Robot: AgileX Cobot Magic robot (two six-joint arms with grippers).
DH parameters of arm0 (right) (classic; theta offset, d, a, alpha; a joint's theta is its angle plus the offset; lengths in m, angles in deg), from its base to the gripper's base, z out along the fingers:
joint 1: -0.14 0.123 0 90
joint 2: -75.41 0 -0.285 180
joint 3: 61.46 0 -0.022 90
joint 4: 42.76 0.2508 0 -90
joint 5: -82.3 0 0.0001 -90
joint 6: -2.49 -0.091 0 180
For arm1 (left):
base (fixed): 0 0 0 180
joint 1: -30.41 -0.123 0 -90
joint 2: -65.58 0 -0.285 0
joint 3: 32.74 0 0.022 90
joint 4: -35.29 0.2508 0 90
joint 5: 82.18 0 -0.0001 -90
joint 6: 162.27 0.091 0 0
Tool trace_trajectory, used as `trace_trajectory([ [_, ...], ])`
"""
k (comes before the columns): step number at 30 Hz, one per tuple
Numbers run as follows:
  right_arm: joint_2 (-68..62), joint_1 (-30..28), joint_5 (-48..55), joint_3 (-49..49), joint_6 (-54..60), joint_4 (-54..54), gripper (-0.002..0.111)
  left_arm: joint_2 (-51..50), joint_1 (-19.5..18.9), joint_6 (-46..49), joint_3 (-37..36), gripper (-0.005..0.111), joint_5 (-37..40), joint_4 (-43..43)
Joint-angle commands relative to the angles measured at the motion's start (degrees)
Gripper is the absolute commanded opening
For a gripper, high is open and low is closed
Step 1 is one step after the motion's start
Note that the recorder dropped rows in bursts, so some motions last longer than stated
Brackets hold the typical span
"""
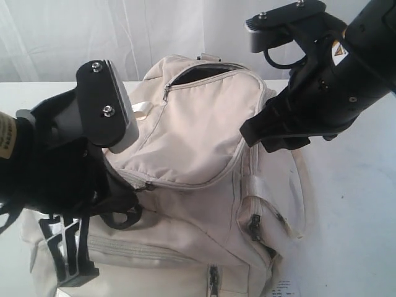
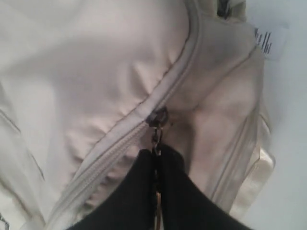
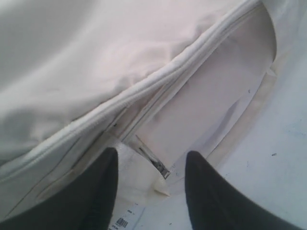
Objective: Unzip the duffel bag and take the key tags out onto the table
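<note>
In the middle of the worktop (image 1: 356, 204) sits the duffel bag (image 1: 198, 124). The left gripper (image 2: 157, 153) pinches a zip pull (image 2: 157, 134) to open it. The right gripper (image 3: 149, 158) hangs open beside it. No key tags show.

Bare table (image 1: 362, 210) right of duffel bag (image 1: 198, 130)

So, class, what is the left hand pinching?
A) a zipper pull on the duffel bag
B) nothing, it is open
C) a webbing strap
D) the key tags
A: the left wrist view shows the left hand closed on the zipper pull.
</note>
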Motion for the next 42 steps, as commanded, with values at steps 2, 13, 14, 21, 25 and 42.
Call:
trace_trajectory([
  [2,0.25,0.03,-0.35,0.27,-0.2,-0.45,0.042,1.06,0.25,-11.32,0.36,0.0,9.3,12.12],
  [13,0.25,0.03,-1.04,0.27,-0.2,-0.45,0.042,1.06,0.25,-20.08,0.36,0.0,18.71,28.33],
  [14,0.25,0.03,-1.04,0.27,-0.2,-0.45,0.042,1.06,0.25,-21.01,0.36,0.0,19.73,29.73],
  [21,0.25,0.03,-1.04,0.27,-0.2,-0.45,0.042,1.06,0.25,-24.65,0.36,0.0,22.27,35.9],
  [25,0.25,0.03,-1.04,0.27,-0.2,-0.45,0.042,1.06,0.25,-24.65,0.11,0.0,22.6,36.01],
  [42,0.25,0.03,-0.3,0.27,-0.2,-0.45,0.042,-2.06,-4.43,-29.64,0.11,0.001,19.46,48.37],
])
